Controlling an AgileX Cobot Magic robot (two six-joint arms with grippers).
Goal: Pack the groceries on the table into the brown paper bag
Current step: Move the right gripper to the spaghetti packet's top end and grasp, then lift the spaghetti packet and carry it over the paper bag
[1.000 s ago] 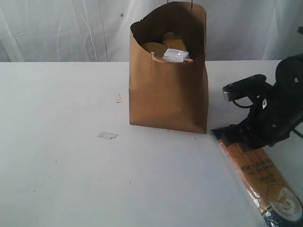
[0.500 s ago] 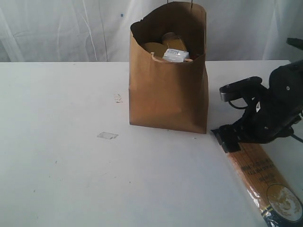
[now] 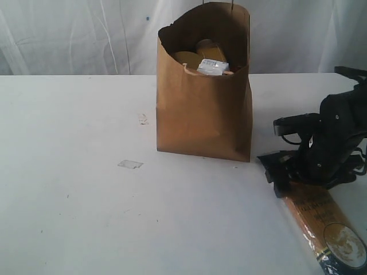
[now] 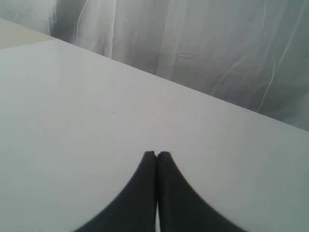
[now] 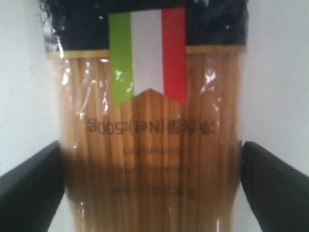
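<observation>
One wide white table (image 3: 69, 217) takes up most of the room, and the brown paper bag (image 3: 203, 114) stands upright near its middle, mouth open, handles sticking up. To the right of the bag and a little nearer the front, the long spaghetti packet (image 3: 321, 223) lies flat on the tabletop, its dark end close to the bag's right bottom corner and the rest angling away from it. The right gripper (image 3: 285, 175) is down over that near end. From its own camera the claw (image 5: 152, 188) is spread wide, one black finger at each long edge of the packet (image 5: 149, 145) — whether they press on it I cannot tell, and the packet rests on the table. The left gripper (image 4: 157, 157) is pinched closed on nothing, over bare tabletop; where it sits relative to the bag I cannot tell. Inside the bag's mouth a small white-blue carton (image 3: 213, 67) shows among yellowish shapes. Left of the bag lie a clear scrap (image 3: 130, 164) and a few crumbs (image 3: 143, 119).
</observation>
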